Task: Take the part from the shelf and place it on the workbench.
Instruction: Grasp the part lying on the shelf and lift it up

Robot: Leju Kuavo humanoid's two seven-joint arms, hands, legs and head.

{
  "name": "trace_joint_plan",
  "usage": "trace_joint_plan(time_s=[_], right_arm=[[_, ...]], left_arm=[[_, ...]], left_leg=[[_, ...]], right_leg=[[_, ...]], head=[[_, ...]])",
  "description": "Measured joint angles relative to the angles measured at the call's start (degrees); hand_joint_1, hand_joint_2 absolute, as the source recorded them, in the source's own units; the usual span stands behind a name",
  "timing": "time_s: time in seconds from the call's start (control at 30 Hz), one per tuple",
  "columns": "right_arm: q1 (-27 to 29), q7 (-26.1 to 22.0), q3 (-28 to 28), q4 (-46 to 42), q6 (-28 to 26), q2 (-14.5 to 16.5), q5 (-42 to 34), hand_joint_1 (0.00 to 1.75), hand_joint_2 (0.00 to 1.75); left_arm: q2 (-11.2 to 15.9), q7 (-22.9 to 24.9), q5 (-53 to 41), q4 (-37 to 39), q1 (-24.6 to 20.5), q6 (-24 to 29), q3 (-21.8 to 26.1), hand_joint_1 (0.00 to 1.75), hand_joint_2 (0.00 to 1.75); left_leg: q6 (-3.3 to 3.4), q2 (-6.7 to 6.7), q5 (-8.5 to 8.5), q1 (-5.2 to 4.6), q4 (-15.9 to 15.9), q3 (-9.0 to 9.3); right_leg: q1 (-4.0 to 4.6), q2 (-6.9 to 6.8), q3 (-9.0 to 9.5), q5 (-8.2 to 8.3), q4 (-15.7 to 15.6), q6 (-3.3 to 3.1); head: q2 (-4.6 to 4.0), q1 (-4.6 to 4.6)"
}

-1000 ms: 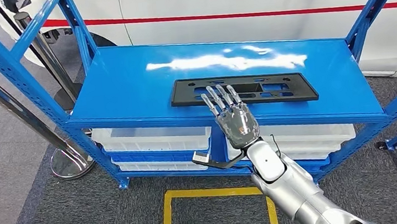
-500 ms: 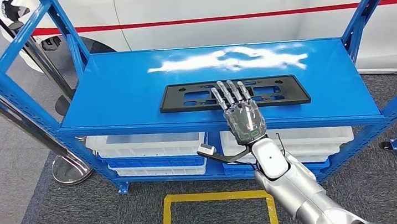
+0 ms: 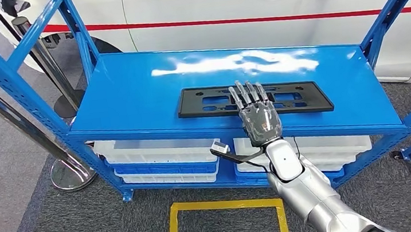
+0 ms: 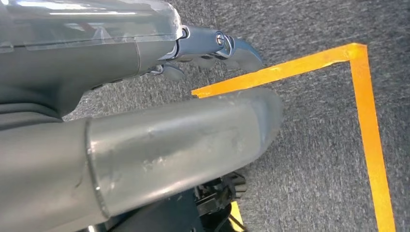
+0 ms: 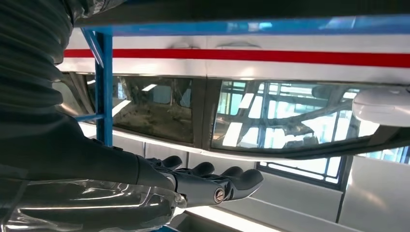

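The part (image 3: 254,100), a flat black slotted frame, lies on the blue shelf (image 3: 132,95), directly under and ahead of the right hand (image 3: 256,113). Its long axis runs across the hand's reach, side to side, with about as much of it extending to one side of the hand as to the other. The hand is seen palm-down with its fingers (image 3: 247,94) stretched out straight and close together over the middle of the part; nothing is held in it. Whether the fingertips touch the part or hover just above it cannot be told. In the right wrist view the fingers (image 5: 227,181) are seen extended and unclenched.

The left hand (image 4: 145,145) is seen in its wrist view hanging over grey carpet and orange floor tape (image 4: 367,111), well away from the part; it is open, and nothing is seen in it. The right hand is judged by far the nearer one.

Since the part lies crosswise under the hand, a grip around the near long edge, close to the middle, is judged to be what the coming move calls for. Beyond the shelf a white car (image 3: 208,0) is seen, and white bins (image 3: 154,147) lie on the level below the hand.
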Motion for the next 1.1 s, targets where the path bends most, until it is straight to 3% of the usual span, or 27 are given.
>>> trace_joint_plan(time_s=[0.03,0.07,0.1,0.17,0.2,0.33,0.4,0.47,0.5,0.53,0.57,0.63,0.67,0.7,0.8,0.87,0.97,1.0,1.03,1.07,1.1], right_arm=[[0.11,0.01,-0.01,0.19,-0.01,-0.01,0.00,0.00,1.75],[0.13,0.02,-0.01,0.32,-0.01,-0.02,0.00,0.00,1.75],[0.08,0.05,-0.02,0.41,-0.02,-0.03,0.00,0.00,1.75],[-0.15,0.22,-0.03,0.51,-0.02,-0.03,0.00,0.00,1.75],[-0.23,0.39,-0.03,0.58,-0.02,-0.03,0.00,0.00,1.75],[-0.36,1.69,0.07,1.34,-0.02,-0.17,0.00,0.00,1.75],[-0.46,2.27,0.15,1.86,-0.02,-0.21,0.01,0.00,1.75],[-0.47,2.68,0.28,2.50,-0.02,-0.21,0.01,0.00,1.75],[-0.45,2.84,0.34,2.81,-0.02,-0.22,0.01,0.00,1.75],[-0.43,2.99,0.40,3.08,-0.02,-0.22,0.00,0.00,1.75],[-0.43,3.09,0.44,3.28,-0.02,-0.23,0.00,0.00,1.75],[-0.47,3.15,0.49,3.46,-0.02,-0.23,0.01,0.00,1.75],[-0.53,3.15,0.49,3.53,-0.02,-0.25,0.01,0.00,1.75],[-0.58,3.15,0.49,3.61,-0.02,-0.26,0.02,0.00,1.75],[-0.66,3.15,0.52,3.86,-0.03,-0.31,0.02,0.00,1.75],[-0.82,3.20,0.54,3.92,-0.04,-0.41,0.02,0.00,1.75],[-0.87,3.26,0.55,4.15,-0.03,-0.63,0.02,0.00,1.75],[-0.75,3.27,0.55,4.27,-0.02,-0.70,0.02,0.00,1.75],[-0.65,3.27,0.57,4.40,-0.02,-0.76,0.02,0.00,1.75],[-0.60,3.27,0.58,4.50,-0.02,-0.79,0.02,0.00,1.75],[-0.59,3.28,0.61,4.56,-0.02,-0.83,0.02,0.00,1.75]], left_arm=[[0.00,-0.02,0.01,0.00,0.07,0.01,-0.04,0.00,0.00],[-0.01,-0.03,0.05,0.00,0.13,0.01,-0.05,0.00,0.00],[-0.01,-0.03,0.13,0.00,0.16,0.03,-0.07,0.00,0.00],[-0.02,0.09,0.44,0.00,0.07,0.11,-0.09,0.00,0.00],[-0.01,0.26,0.62,0.00,-0.03,0.21,-0.09,0.00,0.00],[0.01,0.86,1.25,0.00,-0.15,0.62,-0.05,0.00,0.00],[0.02,0.86,1.25,0.00,-0.25,0.78,-0.05,0.00,0.00],[0.02,0.81,1.17,0.00,-0.32,0.87,-0.05,0.00,0.00],[0.02,0.78,1.11,0.00,-0.29,0.90,-0.05,0.00,0.00],[0.02,0.73,1.02,0.00,-0.25,0.91,-0.05,0.00,0.00],[0.02,0.64,0.90,0.00,-0.23,0.91,-0.05,0.00,0.00],[0.04,0.40,0.66,0.00,-0.32,0.90,-0.07,0.00,0.00],[0.06,0.28,0.57,0.00,-0.40,0.88,-0.09,0.00,0.00],[0.08,0.20,0.48,0.00,-0.49,0.86,-0.11,0.00,0.00],[0.10,0.11,0.35,0.00,-0.54,0.81,-0.20,0.00,0.00],[0.09,0.10,0.35,0.00,-0.57,0.79,-0.27,0.00,0.00],[0.09,0.08,0.33,0.00,-0.73,0.73,-0.36,0.00,0.00],[0.09,0.03,0.28,0.00,-0.73,0.67,-0.40,0.00,0.00],[0.08,-0.05,0.22,0.00,-0.67,0.58,-0.45,0.00,0.00],[0.06,-0.17,0.14,0.00,-0.61,0.49,-0.51,0.00,0.00],[0.02,-0.31,0.07,0.00,-0.56,0.39,-0.57,0.00,0.00]], left_leg=[[-0.06,-0.02,-0.18,0.00,0.14,0.17],[-0.18,-0.05,-0.44,0.00,0.33,0.42],[-0.35,-0.07,-0.77,0.00,0.53,0.71],[-0.83,-0.08,-1.42,-0.22,0.93,0.96],[-1.10,-0.07,-1.62,-0.31,1.06,0.94],[-2.24,-0.03,-2.51,-0.26,1.64,0.74],[-2.83,0.03,-5.01,-0.10,6.33,-1.39],[-3.24,0.04,-7.78,0.02,13.82,-5.35],[-3.33,0.04,-8.13,0.05,16.22,-6.83],[-3.31,0.04,-7.37,0.05,16.57,-7.36],[-3.16,0.04,-5.54,0.04,14.54,-6.69],[-2.50,0.04,-1.33,-0.08,6.96,-3.36],[-2.11,0.02,-0.11,-0.24,3.63,-1.82],[-1.80,-0.01,0.28,-0.42,1.72,-0.94],[-1.20,-0.05,0.27,-0.53,0.38,-0.45],[-0.65,0.02,0.69,-0.19,-0.43,-0.04],[-0.14,0.07,0.58,-0.07,-0.74,0.15],[-0.07,0.07,0.36,-0.06,-0.70,0.20],[-0.06,0.05,0.09,-0.04,-0.64,0.31],[-0.13,0.02,-0.16,0.01,-0.52,0.50],[-0.30,-0.01,-0.50,0.06,-0.32,0.80]], right_leg=[[-0.01,-0.01,-0.38,1.06,-0.04,0.00],[-0.02,-0.02,0.41,3.17,-2.37,-0.08],[-0.02,-0.05,2.01,5.70,-6.27,-0.23],[0.14,-0.05,5.07,8.37,-12.92,-0.63],[0.25,-0.01,5.80,8.51,-14.60,-0.80],[0.16,0.11,6.50,7.89,-15.62,-1.71],[-0.03,0.03,7.02,7.75,-15.92,-2.24],[0.05,-0.03,7.25,7.49,-15.90,-2.60],[0.09,-0.02,7.32,7.39,-15.87,-2.67],[0.11,0.04,7.40,7.29,-15.82,-2.68],[0.12,0.12,7.55,7.17,-15.77,-2.64],[0.16,0.25,7.98,6.89,-15.74,-2.43],[0.21,0.29,8.08,6.80,-15.72,-2.24],[0.23,0.28,8.07,6.77,-15.73,-2.00],[0.22,0.18,8.01,6.80,-15.93,-1.11],[0.23,0.13,7.36,5.51,-14.27,-0.55],[0.03,0.12,2.51,0.75,-4.40,0.10],[-0.09,0.10,0.92,0.13,-1.53,0.31],[-0.25,0.08,0.15,0.59,-0.42,0.50],[-0.43,0.04,0.57,2.17,-1.64,0.66],[-0.62,-0.05,2.07,4.43,-4.90,0.76]], head=[[0.00,0.01],[0.00,0.01],[0.00,0.01],[0.00,-0.01],[0.00,-0.02],[0.00,-0.02],[0.00,-0.05],[0.00,-0.07],[0.00,-0.07],[0.00,-0.07],[0.00,-0.08],[0.00,-0.06],[0.00,-0.06],[0.00,-0.05],[0.00,-0.07],[0.00,-0.06],[0.00,-0.05],[0.00,-0.05],[0.00,-0.05],[0.00,-0.05],[0.00,-0.04]])
